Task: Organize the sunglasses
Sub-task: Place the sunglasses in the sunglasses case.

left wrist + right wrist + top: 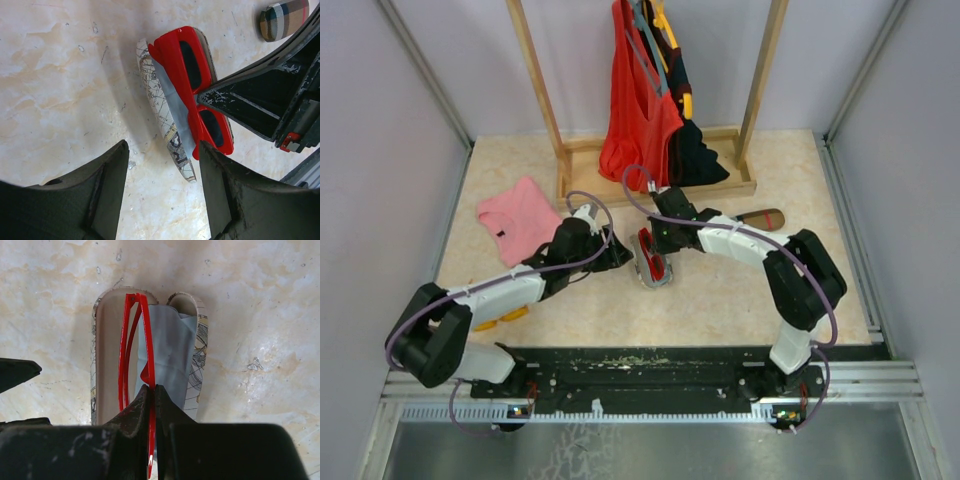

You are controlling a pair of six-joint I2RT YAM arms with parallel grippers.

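Observation:
The sunglasses (131, 340), red-framed and folded, stand on edge in an open map-printed case (107, 365) with a light blue cloth (170, 355) beside them. My right gripper (154, 388) is shut on the red frame from above. In the left wrist view the sunglasses (192, 90) lie along the case (167, 135), with the cloth (172, 107) between them. My left gripper (162, 150) is open, just short of the case's near end, holding nothing. From above, the sunglasses (653, 262) sit mid-table between both grippers.
A brown plaid case (760, 218) lies to the right behind the right arm. A pink garment (520, 215) lies at the left. A wooden rack (655, 185) with a hanging red garment (638, 110) stands at the back. A yellow object (500, 320) lies under the left arm.

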